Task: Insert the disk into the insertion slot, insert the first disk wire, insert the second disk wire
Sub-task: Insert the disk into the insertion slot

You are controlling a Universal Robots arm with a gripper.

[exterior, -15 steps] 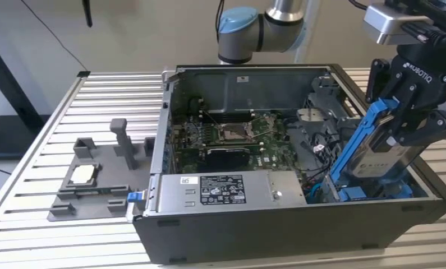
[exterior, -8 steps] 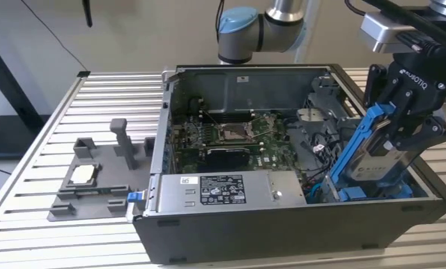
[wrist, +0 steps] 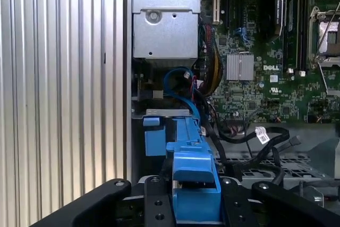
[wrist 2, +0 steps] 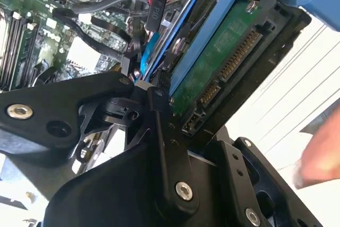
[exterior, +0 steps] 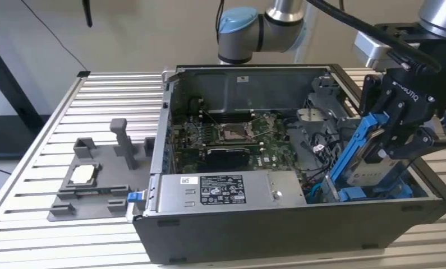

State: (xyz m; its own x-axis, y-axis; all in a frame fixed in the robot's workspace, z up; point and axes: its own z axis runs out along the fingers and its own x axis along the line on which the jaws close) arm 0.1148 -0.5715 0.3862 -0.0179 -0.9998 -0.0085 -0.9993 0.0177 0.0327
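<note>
Pincer [exterior: 396,137] pinching the disk [exterior: 366,171], disk tilted, lower end at the insertion slot [exterior: 380,194]

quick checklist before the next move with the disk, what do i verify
1. Grip: gripper shut on the disk: ok.
2. Disk seated in the slot: it stands tilted, with its upper end above the case: not ok.
3. Disk square to the slot: cannot tell.
4. Black cables lie beside the slot; whether they are clear of the path: cannot tell.
5. Connectors on the disk bare, with no wire plugged in: ok.
6. Nobody near: a blurred pinkish shape in the second wrist view may be a hand: cannot tell.
</note>
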